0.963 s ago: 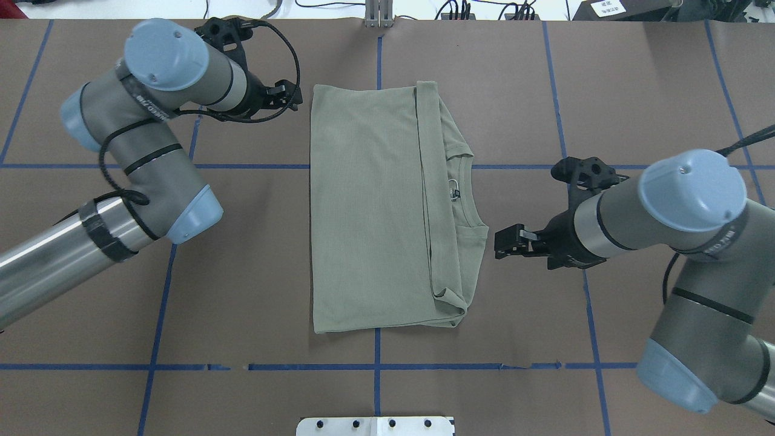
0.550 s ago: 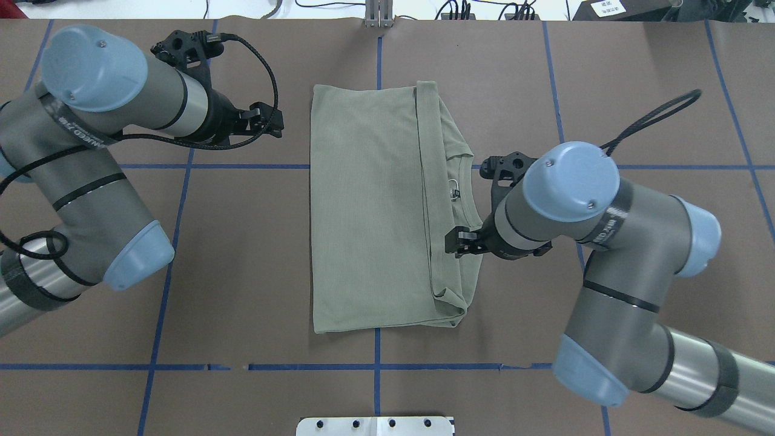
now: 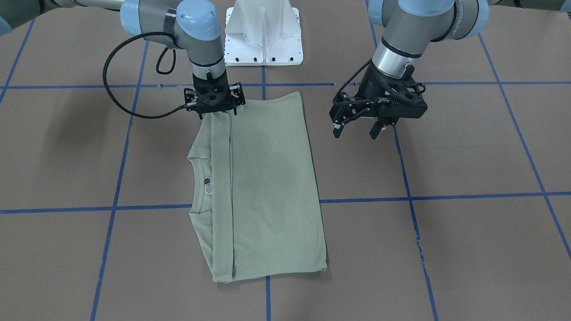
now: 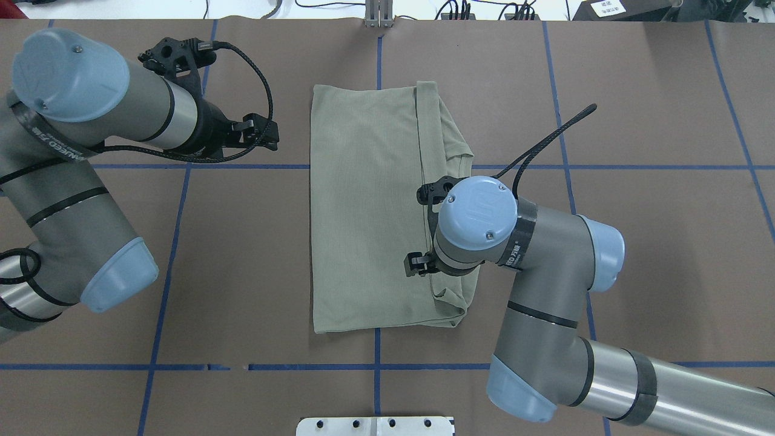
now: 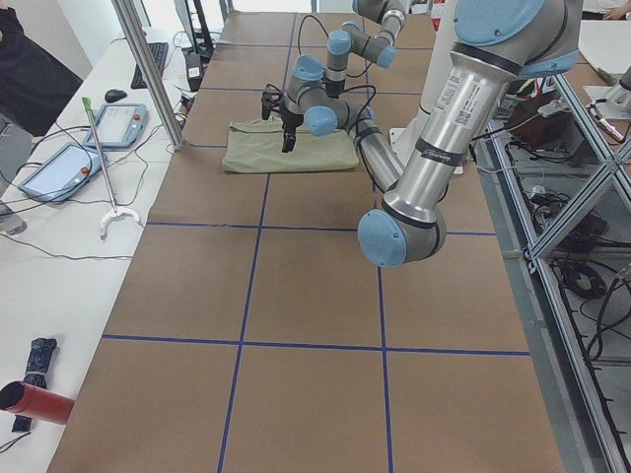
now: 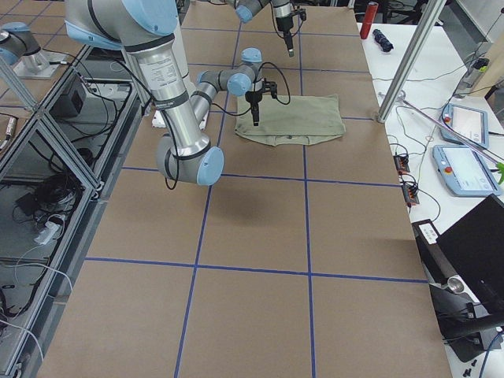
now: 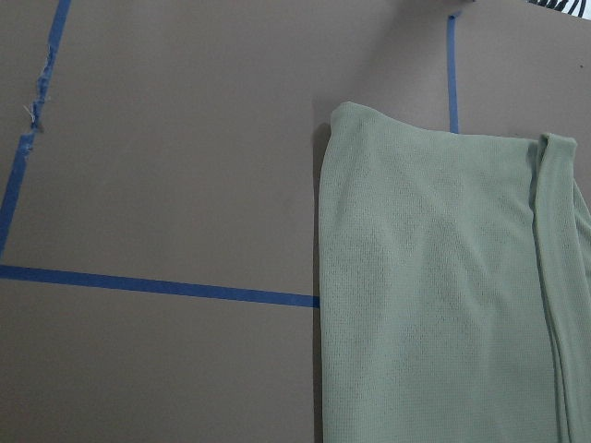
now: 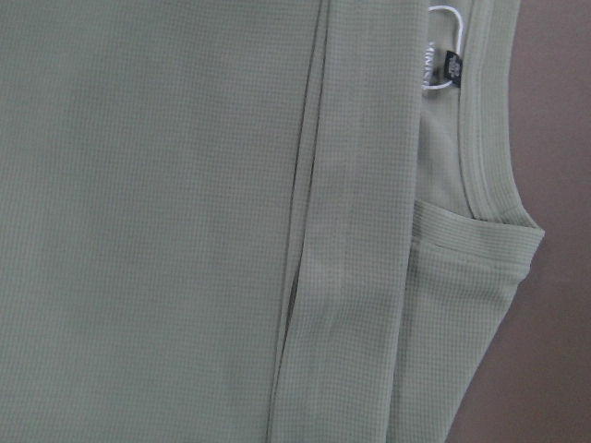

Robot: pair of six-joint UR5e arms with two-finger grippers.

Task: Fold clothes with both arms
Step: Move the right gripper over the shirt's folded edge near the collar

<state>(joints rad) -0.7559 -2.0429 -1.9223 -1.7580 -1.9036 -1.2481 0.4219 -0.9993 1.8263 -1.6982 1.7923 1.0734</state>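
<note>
The sage-green shirt lies folded into a long rectangle mid-table, its collar side folded under a narrow strip. My right gripper points straight down above that strip toward the robot's end of the shirt, open, with nothing between its fingers. Its wrist view is filled by the ribbed cloth, the black neck label and the white string tag. Over bare table beside the shirt's plain long edge hangs my left gripper, open and empty, also seen from overhead. The left wrist view takes in a shirt corner.
Brown table paper with a blue tape grid lies all around the shirt. The white pedestal base stands at the robot's edge. Side benches hold tablets, a metal post and cables; a red cylinder lies at one bench's end.
My right arm has swung in from beside the shirt to above its folded strip. The left gripper has drawn back from the far corner, left and toward the robot. The shirt lies unchanged.
</note>
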